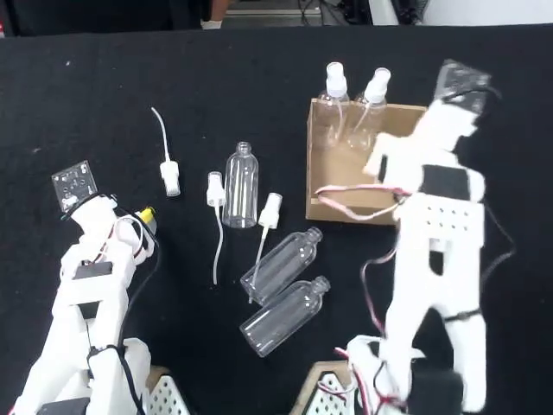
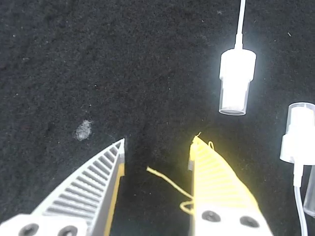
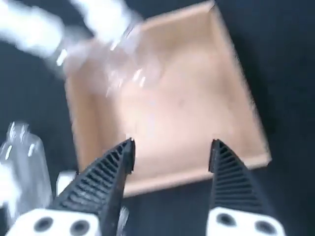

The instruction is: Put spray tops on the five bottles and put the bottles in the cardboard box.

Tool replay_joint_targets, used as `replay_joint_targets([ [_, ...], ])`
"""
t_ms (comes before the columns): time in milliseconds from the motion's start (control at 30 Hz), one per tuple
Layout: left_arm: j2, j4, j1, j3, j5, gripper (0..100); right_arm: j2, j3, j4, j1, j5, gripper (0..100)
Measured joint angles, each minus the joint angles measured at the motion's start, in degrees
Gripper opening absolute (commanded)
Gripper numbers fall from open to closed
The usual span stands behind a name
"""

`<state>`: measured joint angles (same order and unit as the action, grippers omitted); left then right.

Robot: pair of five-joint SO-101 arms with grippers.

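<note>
Two capped bottles (image 1: 334, 108) boxed; three uncapped bottles (image 1: 241, 186) on table. Right gripper (image 3: 173, 143) spread over cardboard box (image 3: 197, 113). Left gripper (image 2: 157, 142) spread; next, likely pinch spray top (image 2: 237, 81) at its one o'clock in high view.

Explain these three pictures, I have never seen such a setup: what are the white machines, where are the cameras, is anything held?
Two white robot arms sit at a black table. One picture looks down from above; the other two come from a camera on each arm's wrist, looking past its gripper. The left gripper hangs open over the table near a loose white spray top; the right gripper is open above the brown cardboard box. Neither holds anything. Two capped clear plastic bottles are in the box; three uncapped ones and three spray tops sit outside it.
</note>
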<state>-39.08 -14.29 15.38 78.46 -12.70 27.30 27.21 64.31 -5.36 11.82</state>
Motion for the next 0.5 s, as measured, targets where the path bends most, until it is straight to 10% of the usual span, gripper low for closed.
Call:
replay_joint_targets([
  [500, 0.0, 0.0, 3.87, 0.0, -0.09, 21, 0.88, -1.67, 5.1, 35.25, 0.62, 22.6],
])
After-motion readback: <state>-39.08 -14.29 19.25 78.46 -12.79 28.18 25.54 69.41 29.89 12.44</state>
